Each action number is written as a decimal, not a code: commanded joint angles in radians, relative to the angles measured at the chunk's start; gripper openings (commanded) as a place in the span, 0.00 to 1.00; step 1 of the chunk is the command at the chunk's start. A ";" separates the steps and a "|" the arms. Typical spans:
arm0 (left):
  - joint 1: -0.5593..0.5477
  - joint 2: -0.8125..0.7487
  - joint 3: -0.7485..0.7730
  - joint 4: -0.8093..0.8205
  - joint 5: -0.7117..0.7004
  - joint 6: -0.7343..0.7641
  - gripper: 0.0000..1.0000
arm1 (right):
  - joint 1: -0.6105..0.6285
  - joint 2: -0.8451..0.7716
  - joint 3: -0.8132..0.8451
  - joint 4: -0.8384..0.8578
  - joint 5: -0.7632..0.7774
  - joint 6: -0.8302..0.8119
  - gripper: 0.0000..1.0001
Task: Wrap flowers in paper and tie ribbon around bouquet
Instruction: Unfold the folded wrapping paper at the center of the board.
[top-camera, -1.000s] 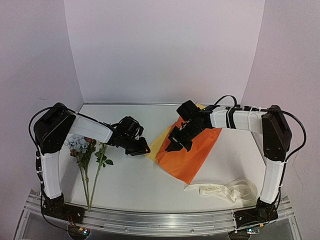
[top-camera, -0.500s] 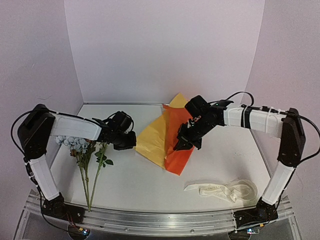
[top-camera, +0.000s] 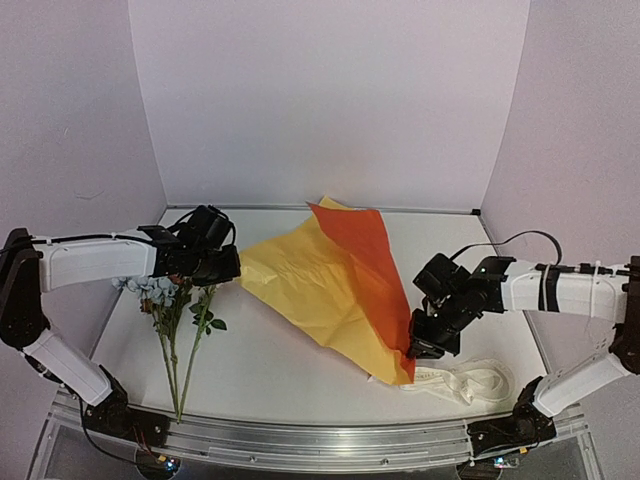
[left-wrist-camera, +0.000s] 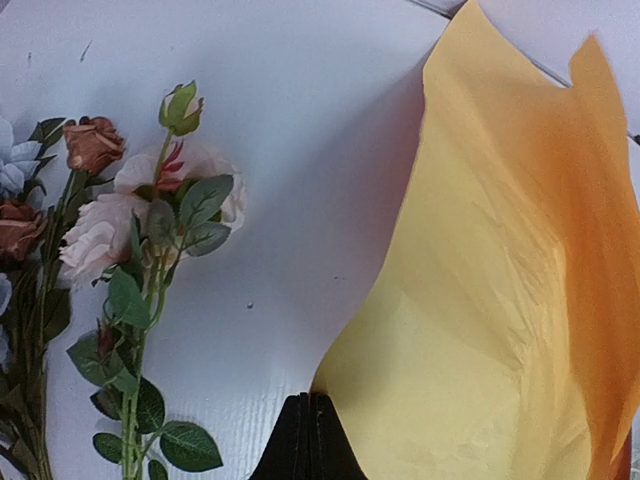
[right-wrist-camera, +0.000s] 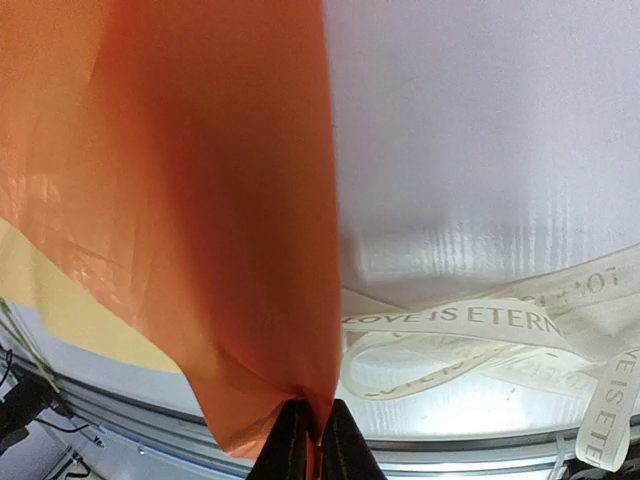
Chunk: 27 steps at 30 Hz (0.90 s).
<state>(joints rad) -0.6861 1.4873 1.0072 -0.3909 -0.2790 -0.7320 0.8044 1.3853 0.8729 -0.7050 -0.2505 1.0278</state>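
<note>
The left pincer (top-camera: 224, 266) is closed tight on the pale yellow corner of the paper (top-camera: 310, 290) at 9 o'clock on the desk (top-camera: 270, 370). The right pincer (top-camera: 420, 348) pinches the sheet's orange corner at 4 o'clock. The paper spans between them, yellow side up, with its orange flap toward 12. The flowers (top-camera: 163, 293) lie at 8 o'clock, just beside the left pincer, stems pointing to 6. The ribbon (top-camera: 465, 382) lies looped at 5 o'clock.
</note>
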 joint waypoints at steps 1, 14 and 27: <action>0.007 -0.050 -0.018 -0.062 -0.030 0.025 0.00 | 0.031 -0.037 -0.047 0.039 0.071 0.012 0.24; 0.068 -0.094 0.021 -0.075 0.101 0.245 0.00 | 0.036 0.037 0.325 -0.320 0.118 -0.443 0.98; 0.067 -0.175 0.092 -0.097 0.312 0.362 0.00 | 0.180 0.615 1.038 -0.590 0.423 -0.776 0.98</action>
<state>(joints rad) -0.6209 1.3701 1.0243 -0.4765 -0.0502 -0.4241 0.9339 1.8757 1.7627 -1.1446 -0.0082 0.3886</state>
